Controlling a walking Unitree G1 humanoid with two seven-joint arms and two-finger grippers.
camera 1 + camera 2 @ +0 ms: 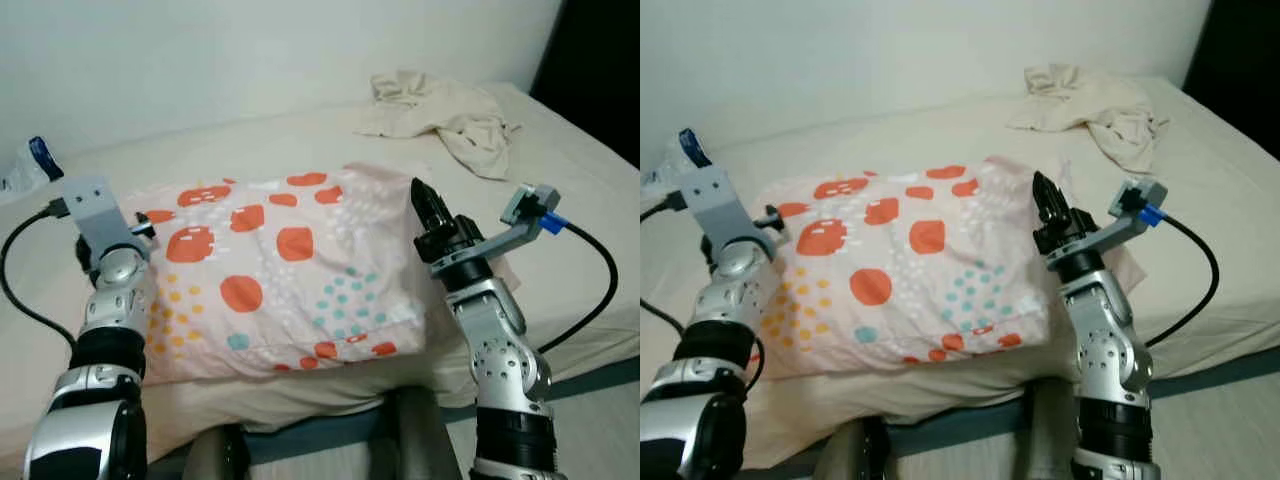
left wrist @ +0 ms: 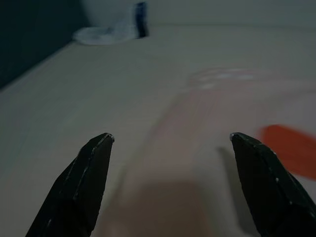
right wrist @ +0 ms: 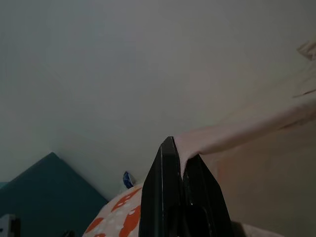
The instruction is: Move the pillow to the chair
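A pale pink pillow [image 1: 290,270] with red-orange blobs and teal and yellow dots lies flat on the bed, near its front edge. My right gripper [image 1: 421,196] is at the pillow's right end. In the right wrist view its fingers [image 3: 170,197] are shut with a fold of the pink pillow fabric [image 3: 232,136] pinched at their tips. My left gripper [image 2: 170,138] is at the pillow's left end, open, with the pillow's blurred pink edge [image 2: 163,197] lying between and below its two fingers. From the head, the left wrist's grey camera mount [image 1: 90,208] covers most of those fingers.
The bed [image 1: 570,180] has a cream sheet and runs back to a white wall. A crumpled beige cloth [image 1: 440,115] lies at its back right. A white and blue object [image 1: 25,168] sits at the far left. A dark area [image 1: 600,60] stands beyond the bed's right corner.
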